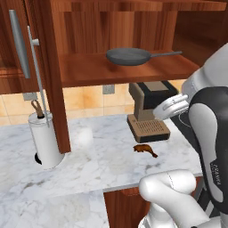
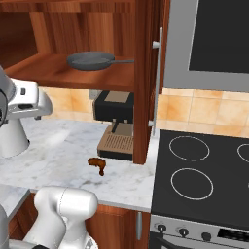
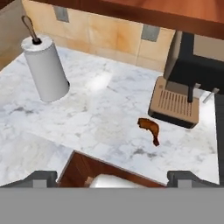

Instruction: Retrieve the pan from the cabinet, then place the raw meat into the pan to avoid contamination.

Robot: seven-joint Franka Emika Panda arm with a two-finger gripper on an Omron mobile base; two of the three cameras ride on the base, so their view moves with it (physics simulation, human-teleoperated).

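Observation:
The dark grey pan (image 1: 129, 56) (image 2: 90, 61) rests on the shelf of the open wooden wall cabinet (image 1: 111, 71) (image 2: 99, 78), its long handle pointing right. The raw meat (image 1: 144, 149) (image 2: 97, 164) (image 3: 149, 127), a small reddish-brown drumstick, lies on the marble counter (image 1: 98, 160) in front of the coffee machine. My gripper (image 3: 113, 178) is open with nothing between its fingers. It hangs above the counter's front edge, at about the shelf's height, looking down at the meat. Its fingertips (image 3: 41, 177) stand far apart.
A black and tan coffee machine (image 1: 149, 111) (image 2: 115, 124) (image 3: 183, 83) stands under the shelf. A white paper towel roll (image 1: 44, 138) (image 3: 46, 70) stands at the left. The cabinet door (image 2: 146, 82) hangs open beside a black stove (image 2: 204, 180).

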